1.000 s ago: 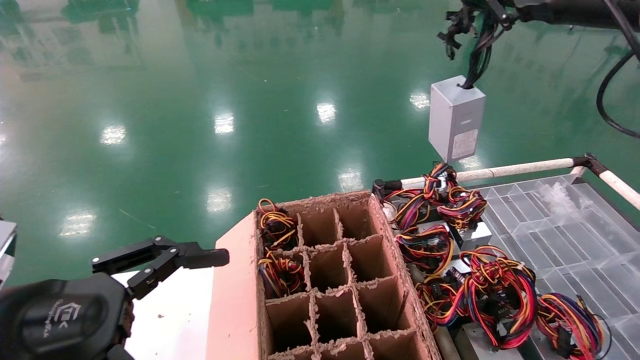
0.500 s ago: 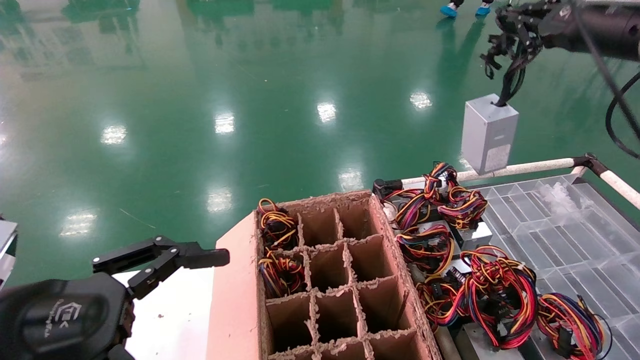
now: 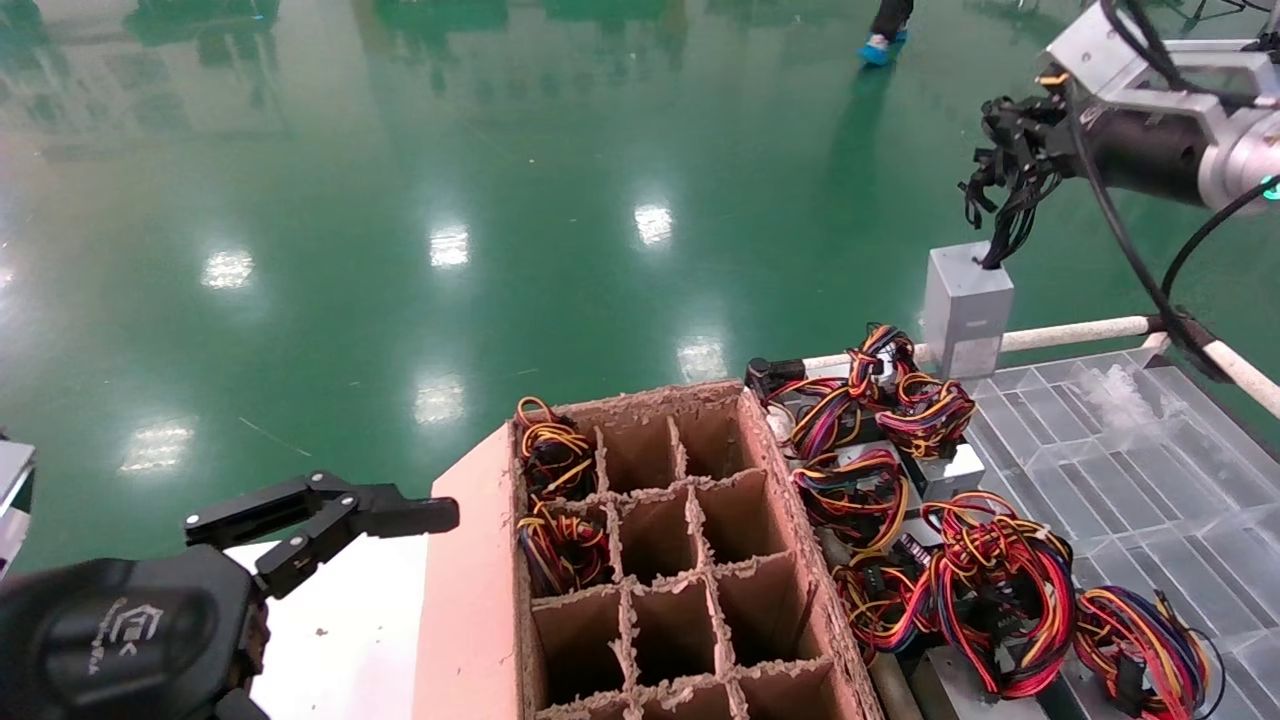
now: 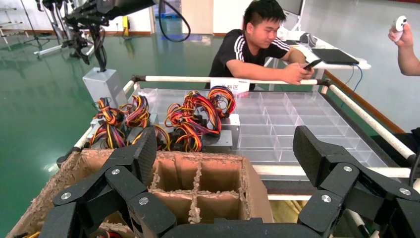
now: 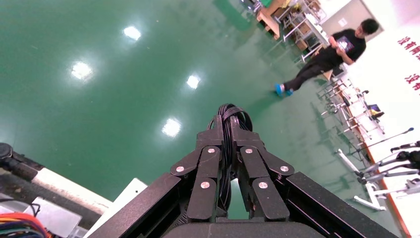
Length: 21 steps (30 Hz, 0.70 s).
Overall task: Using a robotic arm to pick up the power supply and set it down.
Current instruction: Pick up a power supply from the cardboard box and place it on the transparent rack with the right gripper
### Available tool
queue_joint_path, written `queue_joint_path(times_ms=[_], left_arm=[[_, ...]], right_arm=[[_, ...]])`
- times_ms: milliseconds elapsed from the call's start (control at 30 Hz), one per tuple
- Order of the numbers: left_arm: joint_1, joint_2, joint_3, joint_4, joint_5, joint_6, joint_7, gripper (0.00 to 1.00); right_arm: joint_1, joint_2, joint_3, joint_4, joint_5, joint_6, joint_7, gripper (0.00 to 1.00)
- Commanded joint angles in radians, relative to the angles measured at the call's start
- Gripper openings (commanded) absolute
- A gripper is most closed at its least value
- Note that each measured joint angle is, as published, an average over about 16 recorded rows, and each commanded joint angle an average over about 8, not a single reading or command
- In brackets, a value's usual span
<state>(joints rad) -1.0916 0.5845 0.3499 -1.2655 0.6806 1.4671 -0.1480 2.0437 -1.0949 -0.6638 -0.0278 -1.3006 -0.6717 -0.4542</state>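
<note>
The power supply [image 3: 965,305], a small grey metal box, hangs by its black cables [image 3: 1005,180] above the white rail at the far edge of the tray. My right gripper [image 3: 1010,140], on the robotic arm [image 3: 1150,150] at the upper right, is shut on that cable bundle [image 5: 228,124]. In the right wrist view a corner of the box [image 5: 124,198] shows below the fingers [image 5: 205,163]. In the left wrist view the box [image 4: 101,84] dangles at the tray's far corner. My left gripper [image 3: 330,520] stands open and idle at the lower left, with nothing between its fingers [image 4: 143,151].
A cardboard box with dividers [image 3: 680,560] holds units with coloured wires in two cells. Beside it a clear tray [image 3: 1150,480] carries several grey boxes with red-yellow wire bundles [image 3: 990,590]. A white rail [image 3: 1070,332] frames the tray. A person [image 4: 257,44] leans at its far side.
The right arm has carried the hanging power supply to the right and then lowered it, so the box now hangs just above the rail. The left arm has not moved.
</note>
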Motion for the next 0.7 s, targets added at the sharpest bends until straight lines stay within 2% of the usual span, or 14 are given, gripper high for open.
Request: queue_joint_path(times_ms=[33, 700], left_arm=[[0.0, 0.0, 0.0, 0.0, 0.0, 0.0, 0.0, 1.0], [0.0, 0.0, 0.0, 0.0, 0.0, 0.0, 0.0, 1.0]], right_arm=[[-0.012, -0.003, -0.001, -0.001, -0.001, 0.008, 0.003, 0.0], [-0.084, -0.035, 0.0, -0.003, -0.001, 0.013, 0.078, 0.0]])
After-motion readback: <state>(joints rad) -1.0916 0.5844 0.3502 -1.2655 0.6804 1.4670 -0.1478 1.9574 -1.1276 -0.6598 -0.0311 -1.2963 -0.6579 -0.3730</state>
